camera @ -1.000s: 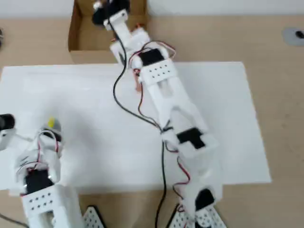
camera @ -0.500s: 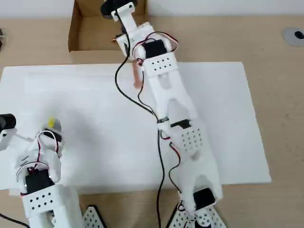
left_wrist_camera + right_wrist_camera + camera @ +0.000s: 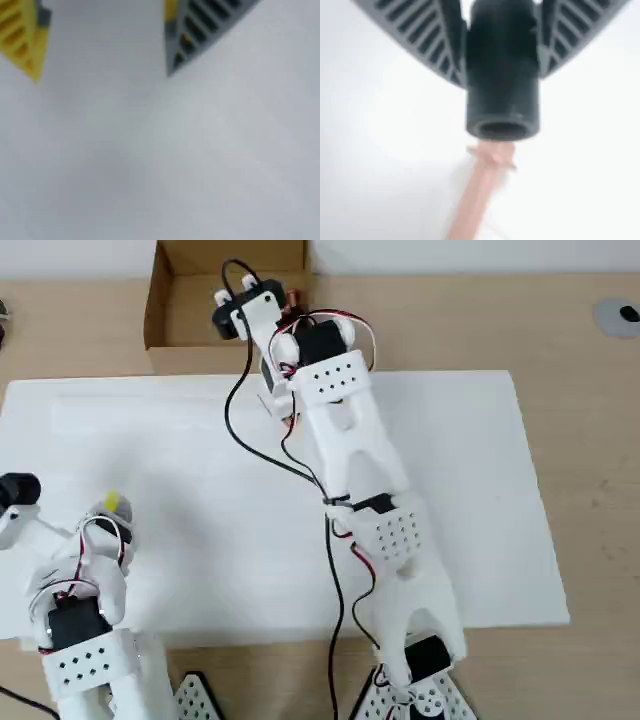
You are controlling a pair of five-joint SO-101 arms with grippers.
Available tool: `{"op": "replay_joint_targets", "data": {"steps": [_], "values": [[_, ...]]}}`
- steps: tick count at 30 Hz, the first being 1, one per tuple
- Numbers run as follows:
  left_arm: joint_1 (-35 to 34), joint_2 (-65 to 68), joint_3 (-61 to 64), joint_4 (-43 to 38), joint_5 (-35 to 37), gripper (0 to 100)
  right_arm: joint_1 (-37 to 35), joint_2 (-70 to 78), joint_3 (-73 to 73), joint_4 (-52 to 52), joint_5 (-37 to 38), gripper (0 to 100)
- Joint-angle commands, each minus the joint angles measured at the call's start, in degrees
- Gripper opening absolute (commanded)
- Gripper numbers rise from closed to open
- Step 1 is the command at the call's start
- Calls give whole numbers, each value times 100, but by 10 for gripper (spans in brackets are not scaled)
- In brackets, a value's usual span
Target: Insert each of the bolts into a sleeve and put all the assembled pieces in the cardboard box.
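The cylindrical plastic sleeve (image 3: pixel 502 100) is black, the slim plastic bolt (image 3: pixel 480 195) salmon pink, the ribbed right fingers (image 3: pixel 420 40) grey, the flat paper sheet (image 3: pixel 380 150) plain white.

In your right wrist view the sleeve (image 3: pixel 502 95) and the pink bolt (image 3: pixel 480 195) each run out of frame. From above, the cardboard box (image 3: pixel 180 310) is cropped, partly covered by the right arm (image 3: pixel 350 440).

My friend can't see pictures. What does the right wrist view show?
The right gripper holds a black sleeve, its open end facing a pinkish bolt on the white sheet. Whether they touch is unclear.
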State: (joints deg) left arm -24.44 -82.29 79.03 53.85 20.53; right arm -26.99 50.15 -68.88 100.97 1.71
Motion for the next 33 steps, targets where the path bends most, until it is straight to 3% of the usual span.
{"op": "replay_joint_targets", "data": {"steps": [1,3,7,11,15,18,21,25,29,33], "values": [[-9,-4,-589,325,-844,179,-4,-409,-101,149,246,11],[0,4,-747,404,-1389,178,-66,-796,-119,149,396,11],[35,31,-985,396,-1749,178,-268,-1851,13,149,598,11],[624,514,-1222,193,-2382,178,-374,-2914,989,149,642,11],[1002,1771,-1547,-738,-2681,178,-338,-4338,2475,141,651,11],[1169,3345,-2409,-967,-2593,178,-268,-5613,3749,9,668,11],[1389,5103,-3701,-712,-2303,178,-101,-6967,5323,-422,949,11],[2224,6835,-5354,255,-1908,178,312,-8725,7952,-1451,1284,11],[2945,7538,-6558,879,-1811,178,576,-10352,10220,-2242,1609,11],[3218,7635,-7042,1116,-1811,178,936,-11433,11556,-2699,1618,11]]}}
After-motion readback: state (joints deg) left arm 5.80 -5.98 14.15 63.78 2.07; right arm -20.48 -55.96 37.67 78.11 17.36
